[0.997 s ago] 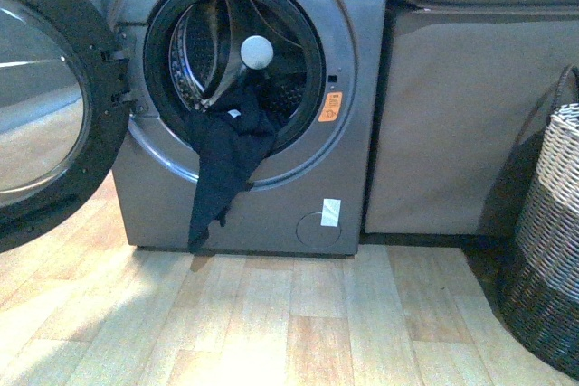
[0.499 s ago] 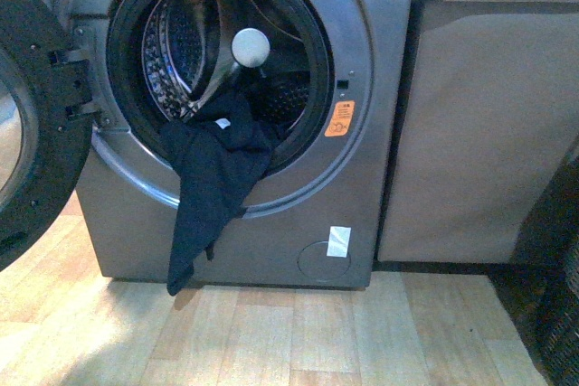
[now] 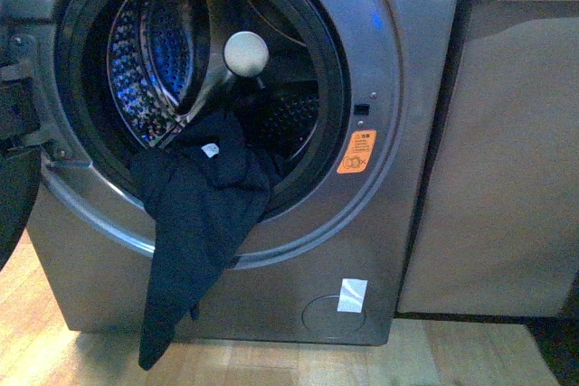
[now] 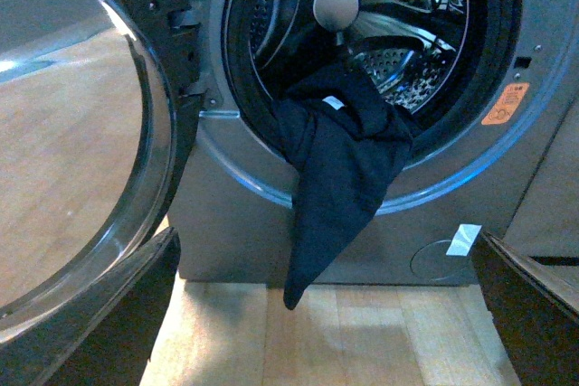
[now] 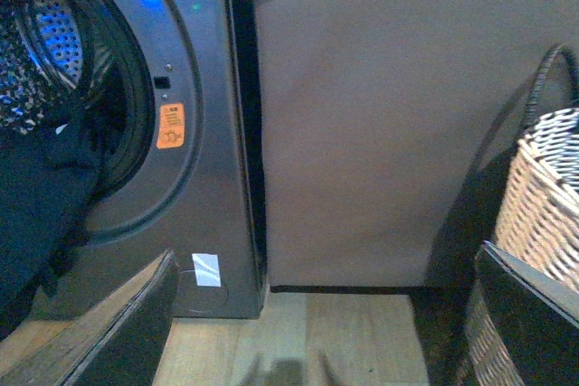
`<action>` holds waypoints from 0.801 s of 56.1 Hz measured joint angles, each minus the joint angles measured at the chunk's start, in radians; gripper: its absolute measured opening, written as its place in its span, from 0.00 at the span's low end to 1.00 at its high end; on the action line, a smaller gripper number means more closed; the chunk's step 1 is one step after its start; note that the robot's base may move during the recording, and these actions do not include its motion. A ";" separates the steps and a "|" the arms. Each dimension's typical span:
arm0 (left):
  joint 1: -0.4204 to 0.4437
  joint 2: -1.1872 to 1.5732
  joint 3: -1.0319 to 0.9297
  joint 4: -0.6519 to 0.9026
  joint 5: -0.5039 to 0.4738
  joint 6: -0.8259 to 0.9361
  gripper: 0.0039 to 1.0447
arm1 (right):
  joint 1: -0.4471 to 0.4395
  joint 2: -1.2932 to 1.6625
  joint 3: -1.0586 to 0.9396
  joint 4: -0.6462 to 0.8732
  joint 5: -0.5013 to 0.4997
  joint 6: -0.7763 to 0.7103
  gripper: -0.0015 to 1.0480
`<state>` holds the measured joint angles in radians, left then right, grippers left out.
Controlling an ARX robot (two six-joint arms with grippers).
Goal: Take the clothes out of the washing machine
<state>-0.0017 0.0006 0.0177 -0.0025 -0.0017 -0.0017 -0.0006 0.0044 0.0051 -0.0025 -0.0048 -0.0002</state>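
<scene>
The grey washing machine stands with its porthole open and the perforated steel drum showing. The dark navy garment hangs out over the lower rim and down the front, its tip near the floor. It also shows in the left wrist view and at the edge of the right wrist view. A white ball sits in the opening. My left gripper is open, well short of the garment. My right gripper is open, facing the grey cabinet. Neither arm shows in the front view.
The open round door swings out on the machine's left. A grey cabinet stands beside the machine. A wicker basket sits further right. An orange sticker and white tag mark the front. The floor is light wood.
The front view has drawn closer to the machine; the porthole and garment fill more of the frame, and the basket and most of the door have left it.
</scene>
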 joint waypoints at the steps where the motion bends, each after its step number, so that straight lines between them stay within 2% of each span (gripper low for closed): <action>1: 0.000 0.000 0.000 0.000 0.000 0.000 0.94 | 0.000 0.000 0.000 0.000 0.002 0.000 0.93; 18: 0.000 0.001 0.000 0.001 0.002 0.000 0.94 | 0.000 0.000 0.000 0.000 0.003 0.000 0.93; 21: 0.030 0.017 0.006 -0.013 0.102 -0.051 0.94 | 0.000 0.000 0.000 0.000 0.004 0.000 0.93; 25: 0.119 0.127 0.012 0.012 0.326 -0.187 0.94 | 0.000 0.000 0.000 0.000 0.000 0.000 0.93; 28: 0.143 0.231 0.024 0.085 0.375 -0.253 0.94 | 0.000 0.000 0.000 0.000 0.002 0.000 0.93; 34: 0.098 0.448 0.082 0.253 0.367 -0.285 0.94 | 0.000 0.000 0.000 0.000 0.003 0.000 0.93; 41: -0.039 0.883 0.262 0.492 0.315 -0.234 0.94 | 0.000 0.000 0.000 0.000 0.003 0.000 0.93; 45: -0.083 1.050 0.354 0.544 0.294 -0.206 0.94 | 0.000 0.000 0.000 0.000 0.003 0.000 0.93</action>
<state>-0.0845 1.0508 0.3717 0.5415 0.2924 -0.2077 -0.0006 0.0044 0.0051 -0.0021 -0.0017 0.0002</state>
